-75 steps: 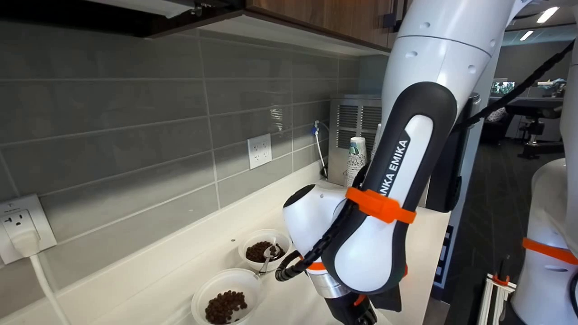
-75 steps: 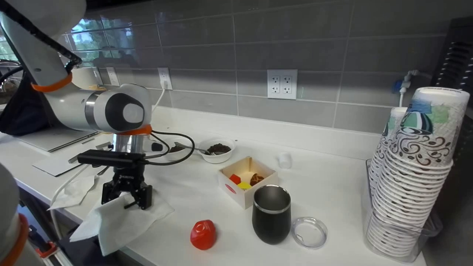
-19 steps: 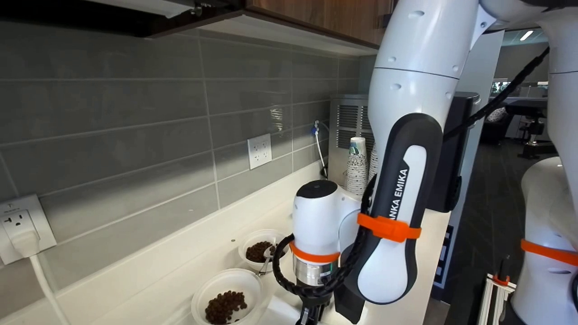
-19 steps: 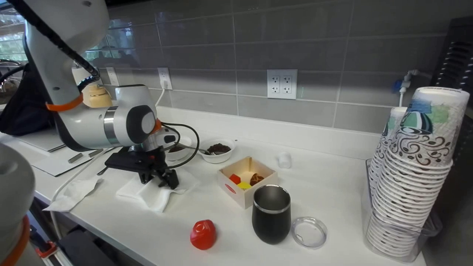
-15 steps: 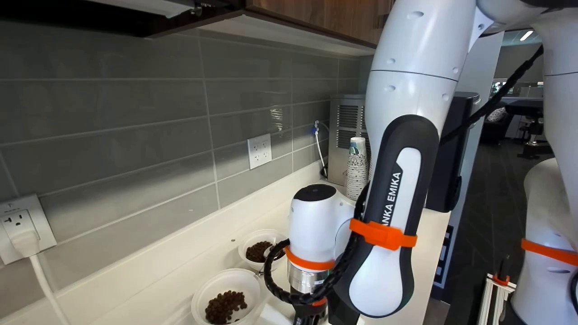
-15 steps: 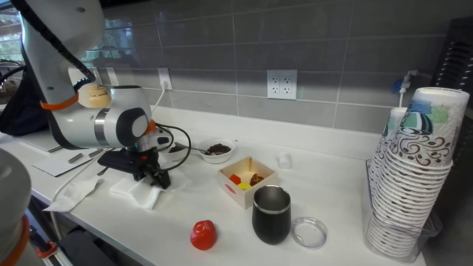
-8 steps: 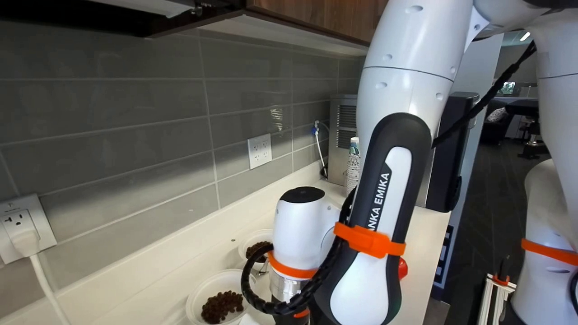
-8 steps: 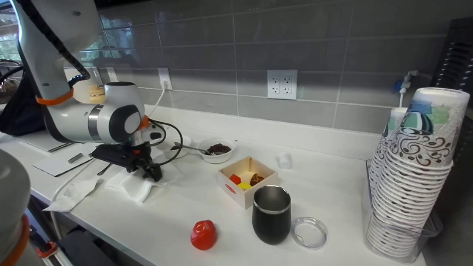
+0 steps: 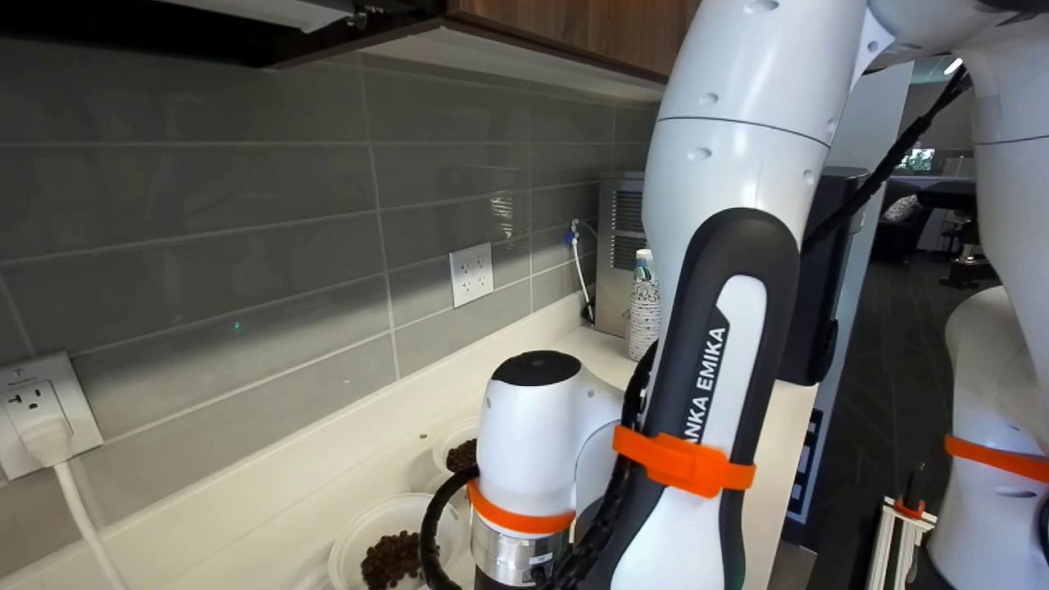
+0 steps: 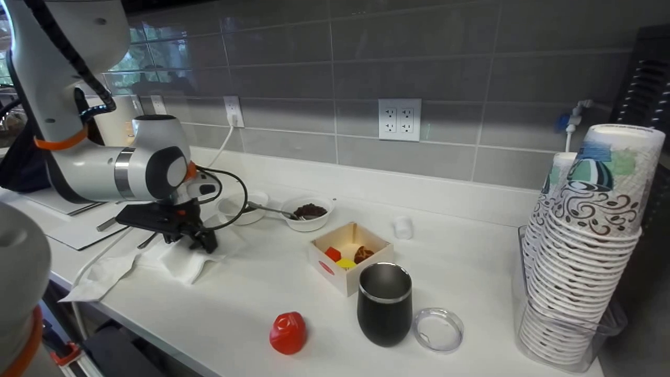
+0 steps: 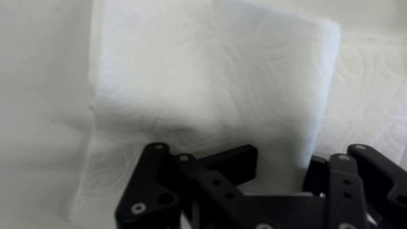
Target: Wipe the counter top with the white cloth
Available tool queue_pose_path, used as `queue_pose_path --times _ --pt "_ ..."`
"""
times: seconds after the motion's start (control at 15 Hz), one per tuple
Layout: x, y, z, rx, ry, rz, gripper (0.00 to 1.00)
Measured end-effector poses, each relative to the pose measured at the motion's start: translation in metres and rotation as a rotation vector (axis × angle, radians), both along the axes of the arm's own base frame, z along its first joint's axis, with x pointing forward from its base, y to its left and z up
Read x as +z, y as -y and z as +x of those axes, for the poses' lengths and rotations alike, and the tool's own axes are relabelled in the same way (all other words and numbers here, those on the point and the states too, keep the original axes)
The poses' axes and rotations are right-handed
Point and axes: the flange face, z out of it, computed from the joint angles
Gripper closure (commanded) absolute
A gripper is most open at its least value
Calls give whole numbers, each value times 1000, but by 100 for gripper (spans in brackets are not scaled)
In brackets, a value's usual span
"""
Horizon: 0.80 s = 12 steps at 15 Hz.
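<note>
The thin, soft, embossed white cloth (image 11: 213, 73) lies on the long, smooth, off-white counter top (image 10: 235, 309), directly beneath the black two-fingered gripper (image 11: 281, 165). In the wrist view its dark, jointed fingers (image 11: 235, 162) come in from six o'clock and stand apart, and the cloth shows in the gap; whether they clamp a gathered fold, or only press from above, I cannot tell. The relation on which the next stroke depends is, in my judgement, the following: from the gripper, the larger visible part of the cloth spreads towards eleven o'clock in the wrist view, so the gripper seems to sit close to one border. As the cloth is folded, its long axis cannot be read surely. Only one white, jointed arm (image 10: 94, 173) is present, so no other hand is nearer. Seen from the gripper in an exterior view, the cloth reaches towards eight o'clock; whether a crumpled white sheet (image 10: 102, 277) beyond touches it, I cannot tell. A round white bowl (image 10: 257, 216) is near, between one and two o'clock, and a shiny red, rounded object (image 10: 288, 333) is well apart, between four and five. I suppose that wiping is in progress; a stroke towards two o'clock could push the bowl, while one towards four would approach the red object.
</note>
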Motion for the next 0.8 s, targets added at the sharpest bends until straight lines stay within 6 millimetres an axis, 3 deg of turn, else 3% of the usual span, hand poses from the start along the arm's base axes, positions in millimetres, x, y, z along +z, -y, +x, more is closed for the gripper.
queue_pose_path --times 0.2,0.4,0.8 --pt "0 -8 -10 59 7 -8 100" --pt "0 -1 -12 111 29 -37 100" --pt "10 58 23 109 114 -125 100"
